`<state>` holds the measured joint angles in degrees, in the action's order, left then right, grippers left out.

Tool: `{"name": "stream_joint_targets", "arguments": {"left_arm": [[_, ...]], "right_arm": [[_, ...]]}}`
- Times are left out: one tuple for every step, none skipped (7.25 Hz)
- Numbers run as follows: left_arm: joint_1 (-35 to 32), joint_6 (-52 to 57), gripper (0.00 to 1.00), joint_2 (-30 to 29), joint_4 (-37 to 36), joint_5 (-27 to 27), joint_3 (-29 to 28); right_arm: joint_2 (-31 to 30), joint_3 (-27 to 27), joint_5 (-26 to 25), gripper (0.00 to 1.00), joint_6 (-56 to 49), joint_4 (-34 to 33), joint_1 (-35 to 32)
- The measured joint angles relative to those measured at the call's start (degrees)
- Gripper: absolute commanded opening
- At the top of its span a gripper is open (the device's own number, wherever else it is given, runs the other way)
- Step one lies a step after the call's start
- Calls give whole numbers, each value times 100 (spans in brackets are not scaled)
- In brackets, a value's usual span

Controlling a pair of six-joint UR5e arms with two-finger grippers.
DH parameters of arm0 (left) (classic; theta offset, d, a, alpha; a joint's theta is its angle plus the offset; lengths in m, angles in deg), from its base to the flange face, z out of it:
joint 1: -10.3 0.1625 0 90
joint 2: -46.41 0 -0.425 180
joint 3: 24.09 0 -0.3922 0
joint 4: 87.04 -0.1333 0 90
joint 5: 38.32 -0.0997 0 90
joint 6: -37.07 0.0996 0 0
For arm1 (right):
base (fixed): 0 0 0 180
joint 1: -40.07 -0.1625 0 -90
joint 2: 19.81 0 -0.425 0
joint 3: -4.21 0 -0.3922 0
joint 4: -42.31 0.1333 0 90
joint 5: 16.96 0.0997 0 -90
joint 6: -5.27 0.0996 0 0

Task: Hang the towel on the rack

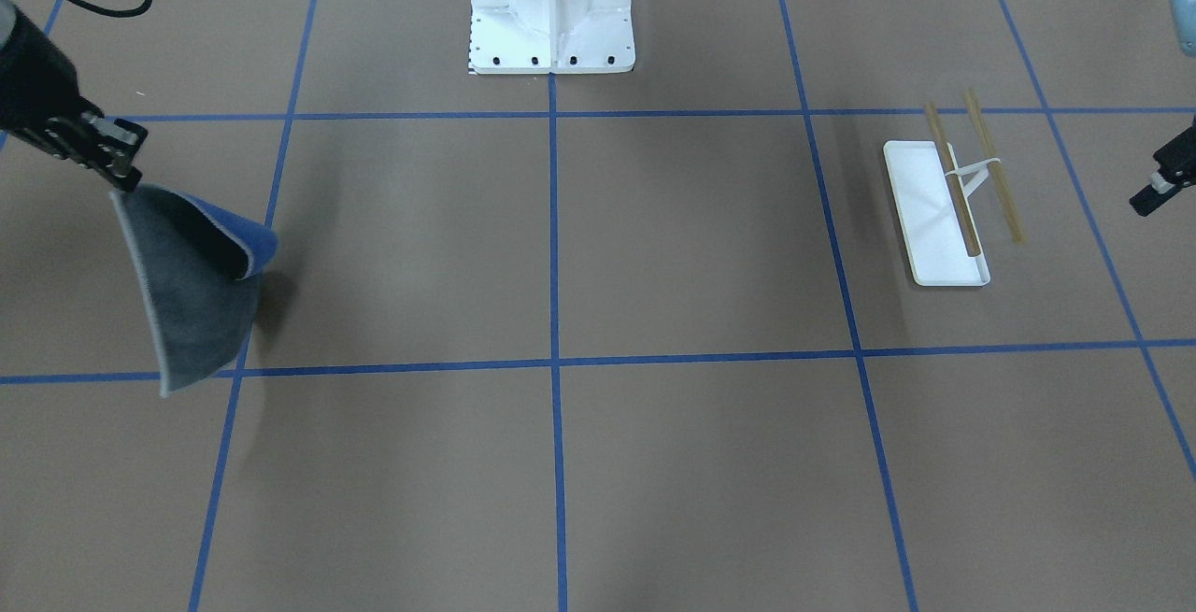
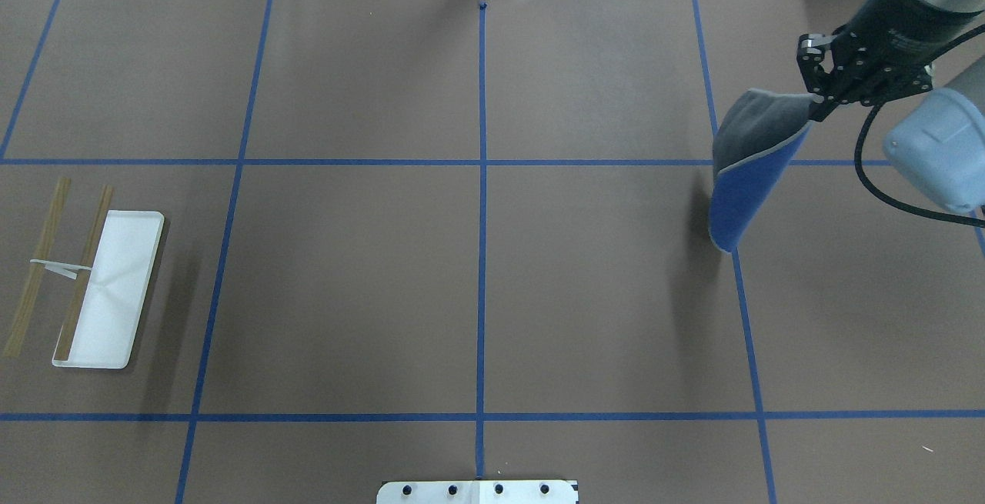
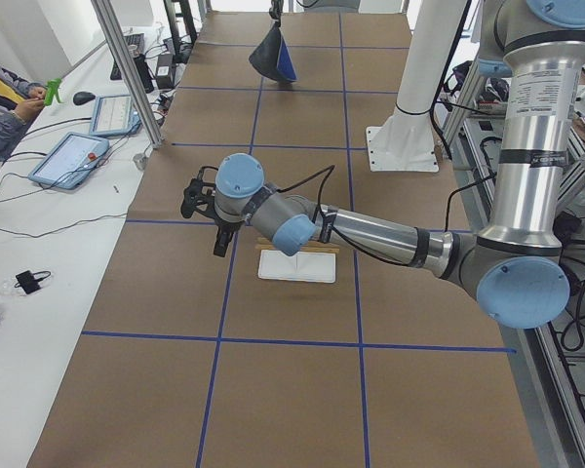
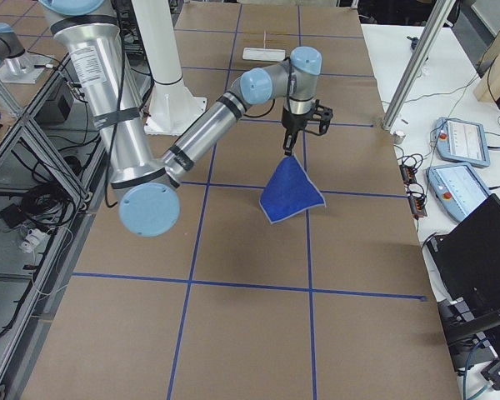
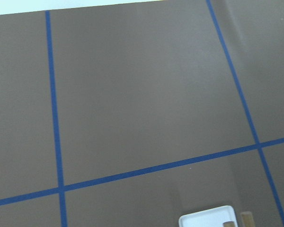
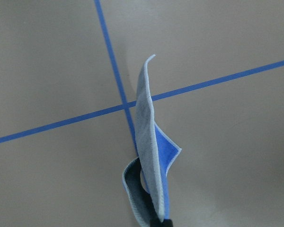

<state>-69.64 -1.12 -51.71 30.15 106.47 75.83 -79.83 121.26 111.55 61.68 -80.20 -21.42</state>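
My right gripper [image 1: 126,177] is shut on one corner of the towel [image 1: 192,304]. The towel hangs free above the table, dark grey on one face and blue on the other. It also shows in the overhead view [image 2: 750,173] below the right gripper [image 2: 819,104], and in the right wrist view [image 6: 149,156]. The rack [image 1: 944,210] stands far across the table, a white tray with two wooden rods [image 2: 85,265]. My left gripper [image 1: 1159,184] hovers just beside the rack, looks open and holds nothing. A corner of the rack's tray shows in the left wrist view [image 5: 206,220].
The large white bolted pedestal [image 1: 551,9] stands at the robot's side of the table, in the middle. Blue tape lines [image 2: 482,258] cross the brown table. A bench with tablets [image 3: 73,156] and a metal pole [image 3: 127,68] border the far side.
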Motion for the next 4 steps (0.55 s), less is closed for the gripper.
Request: {"name": "stream_joint_targets", "arguments": {"left_arm": [[208,-840,98,-315,102,37,20],[397,-1837,97,-617,262,48,31],[632,-2977,97,-961,381,46,15],[968,-4119,98,-1335,453,23,-7]], "right_arm": [[518,-209,5,0,553,-28,153],[1066,-526,8,0,1044,-28,283],[1577,-898,3,0,1406,3,379],[2040,-1342,1,0,1751,187,452]]}}
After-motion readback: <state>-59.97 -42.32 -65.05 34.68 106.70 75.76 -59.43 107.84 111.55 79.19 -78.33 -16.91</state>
